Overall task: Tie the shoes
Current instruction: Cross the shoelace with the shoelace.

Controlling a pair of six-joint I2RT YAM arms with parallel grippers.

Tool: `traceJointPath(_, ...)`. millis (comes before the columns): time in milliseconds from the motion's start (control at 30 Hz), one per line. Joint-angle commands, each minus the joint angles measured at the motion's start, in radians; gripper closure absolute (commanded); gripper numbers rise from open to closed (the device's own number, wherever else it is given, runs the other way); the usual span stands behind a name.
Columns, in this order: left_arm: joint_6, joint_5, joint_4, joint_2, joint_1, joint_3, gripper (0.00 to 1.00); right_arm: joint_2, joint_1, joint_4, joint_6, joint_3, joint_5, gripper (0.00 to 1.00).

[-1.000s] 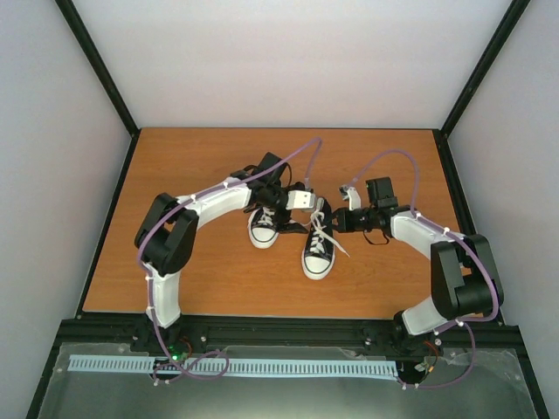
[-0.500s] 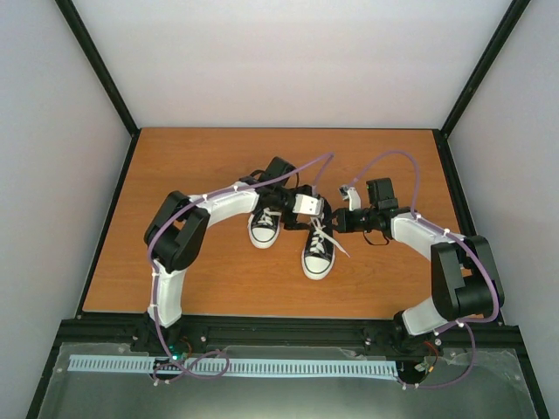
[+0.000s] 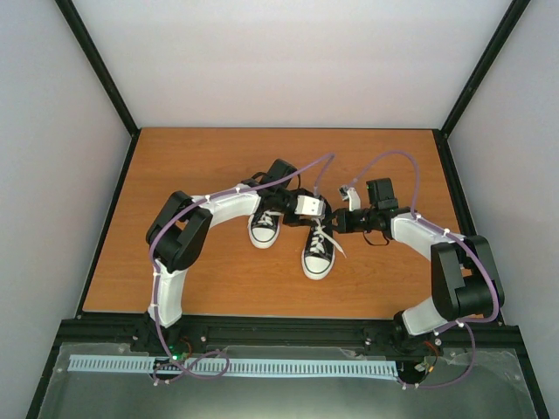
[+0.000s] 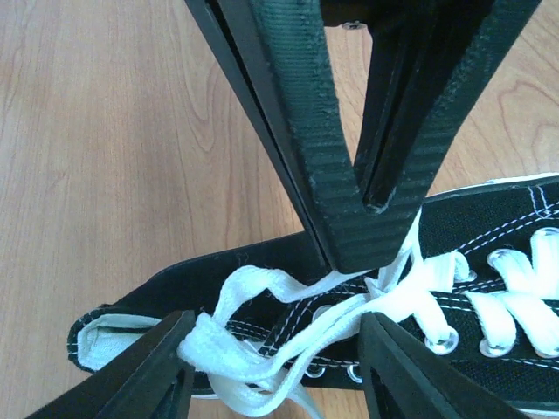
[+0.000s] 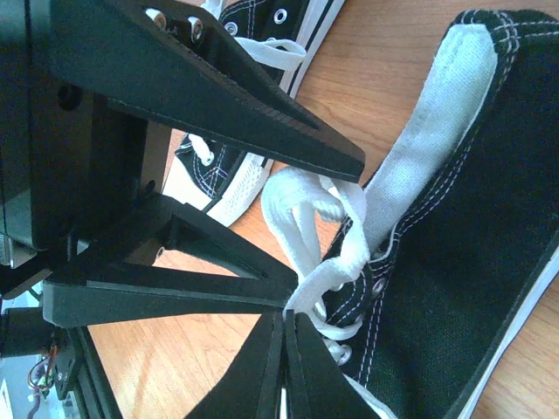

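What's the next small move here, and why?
Probably close the left claw on the lace loop of the shoe: it lies between the open fingers, while the right claw pinches a lace strand beside it.

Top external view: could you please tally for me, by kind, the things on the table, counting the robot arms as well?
Sneakers: 2
Robot arms: 2
Total: 4
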State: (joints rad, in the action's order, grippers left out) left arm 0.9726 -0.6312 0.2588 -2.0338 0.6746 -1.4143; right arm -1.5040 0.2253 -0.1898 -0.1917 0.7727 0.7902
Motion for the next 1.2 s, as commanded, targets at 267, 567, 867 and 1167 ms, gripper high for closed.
traceJointPath(267,-0.061,-0.070,-0.052,-0.021,0.009,-0.029,0.57,0.021,0.005,0.019,0.013,-0.006,0.027,0.97)
traceJointPath(567,0.207,-0.023,0.142,-0.035,0.001,-0.106,0.38,0.022,0.005,0.006,0.024,-0.010,0.034,0.97)
traceJointPath(867,0.486,-0.010,0.410,-0.114,-0.018,-0.295,0.23,0.022,0.004,0.015,0.018,-0.009,0.034,0.97)
traceJointPath(1167,0.526,-0.006,0.364,-0.113,0.001,-0.253,0.15,0.010,0.004,0.004,0.026,-0.006,0.041,0.97)
